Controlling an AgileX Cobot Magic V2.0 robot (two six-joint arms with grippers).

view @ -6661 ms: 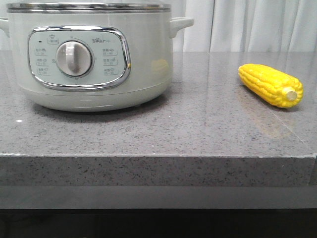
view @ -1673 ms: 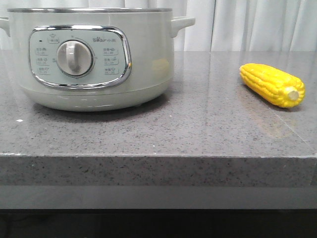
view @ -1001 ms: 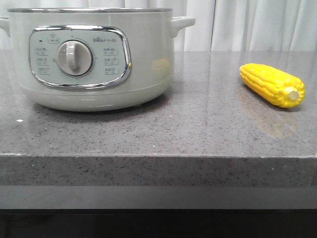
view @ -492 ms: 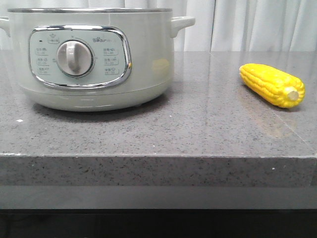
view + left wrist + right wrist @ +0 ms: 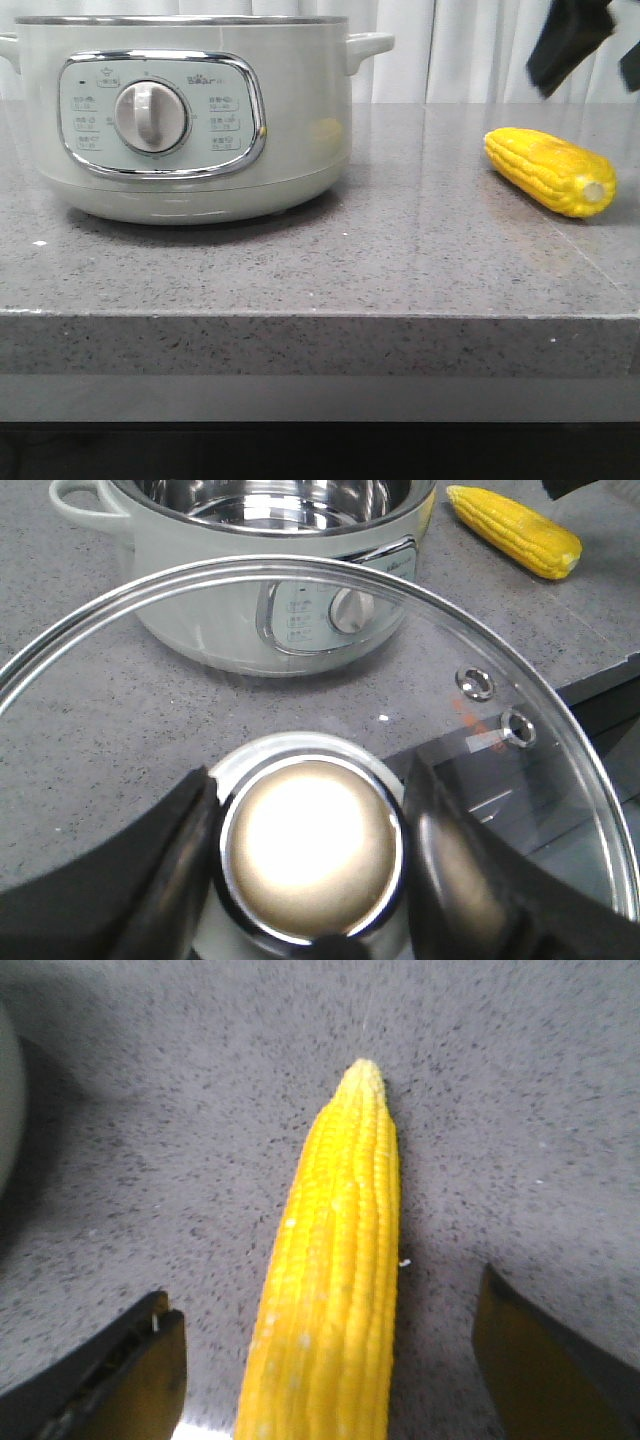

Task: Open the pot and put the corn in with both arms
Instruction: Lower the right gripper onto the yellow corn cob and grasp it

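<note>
Since half a second ago my right gripper has dropped into the front view above the corn, fingers spread wide, not touching it. Corn lies on the counter, well right of the open pot. My left gripper pinches the lid by its knob.

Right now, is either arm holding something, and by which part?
The left gripper holds the glass lid by its knob. The right gripper holds nothing.
</note>
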